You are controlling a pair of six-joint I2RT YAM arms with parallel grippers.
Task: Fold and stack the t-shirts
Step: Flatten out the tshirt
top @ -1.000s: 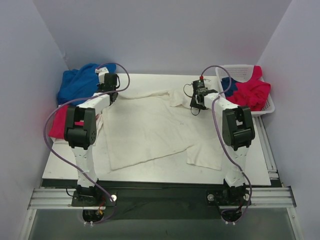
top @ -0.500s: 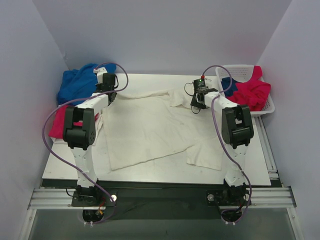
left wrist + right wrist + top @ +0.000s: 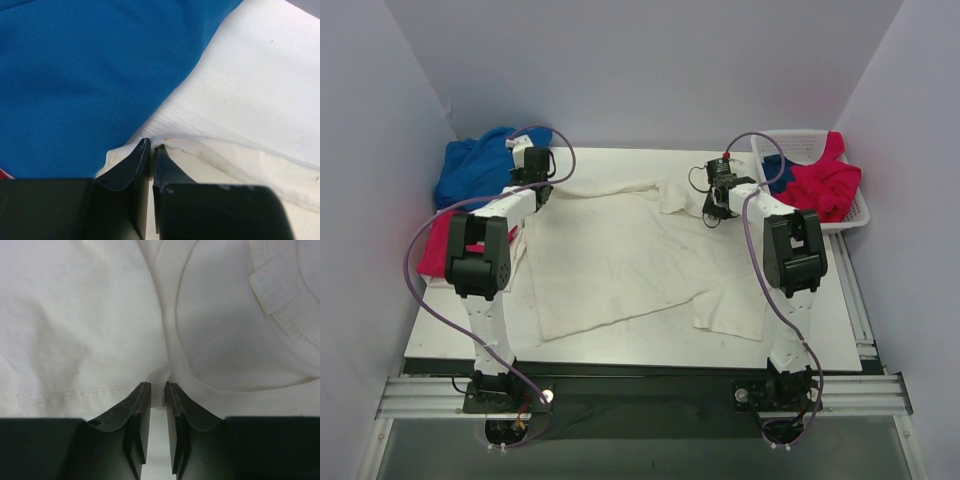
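A white t-shirt [image 3: 620, 255] lies spread on the table. My left gripper [image 3: 538, 188] is at its far left corner and is shut on the shirt's edge [image 3: 210, 150], next to a blue shirt [image 3: 90, 75]. My right gripper [image 3: 717, 208] is at the far right part and is closing on a fold of the white t-shirt [image 3: 165, 330]; the neckband [image 3: 280, 300] shows beyond it. The left gripper [image 3: 151, 146] pinches cloth between its fingertips.
A blue shirt [image 3: 480, 165] lies heaped at the far left of the table, with a red one [image 3: 438, 245] in front of it. A white basket [image 3: 855, 215] at the far right holds red and blue shirts [image 3: 820, 180]. Walls stand on three sides.
Both grippers have hardly moved. The cloth lies as before.
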